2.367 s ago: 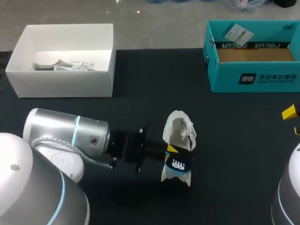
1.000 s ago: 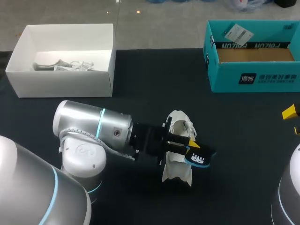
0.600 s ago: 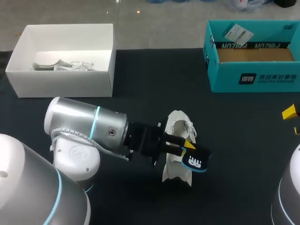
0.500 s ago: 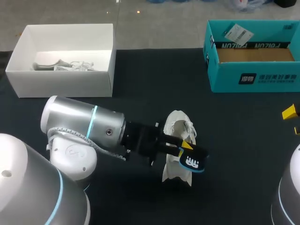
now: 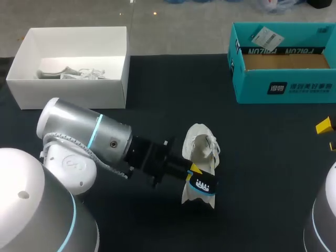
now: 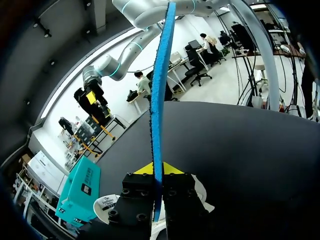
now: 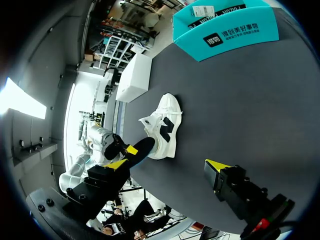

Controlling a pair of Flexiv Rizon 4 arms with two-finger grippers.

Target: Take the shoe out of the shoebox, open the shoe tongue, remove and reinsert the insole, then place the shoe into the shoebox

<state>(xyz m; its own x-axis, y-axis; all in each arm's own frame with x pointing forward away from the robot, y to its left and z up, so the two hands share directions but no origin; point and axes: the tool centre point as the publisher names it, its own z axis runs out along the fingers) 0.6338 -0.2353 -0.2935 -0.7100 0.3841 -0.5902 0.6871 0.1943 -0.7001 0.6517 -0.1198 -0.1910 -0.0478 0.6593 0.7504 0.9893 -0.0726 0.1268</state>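
Risk: floppy black foam insole w/ blue underside [image 5: 203, 184], clamped in left gripper's [image 5: 194, 170] fingers over near end of white lace-up sneaker [image 5: 202, 144] standing on black table [image 5: 262, 157], may buckle or tip unbraced shoe, as right gripper [image 5: 328, 136], fingers apart, sits well away.

Bright, even overhead light; sheen on left arm [image 5: 73, 128]; shoe [image 5: 200, 147] shadow seemingly lost on dark table [image 5: 262, 157].

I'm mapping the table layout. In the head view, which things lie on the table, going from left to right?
white box → shoe → teal shoebox
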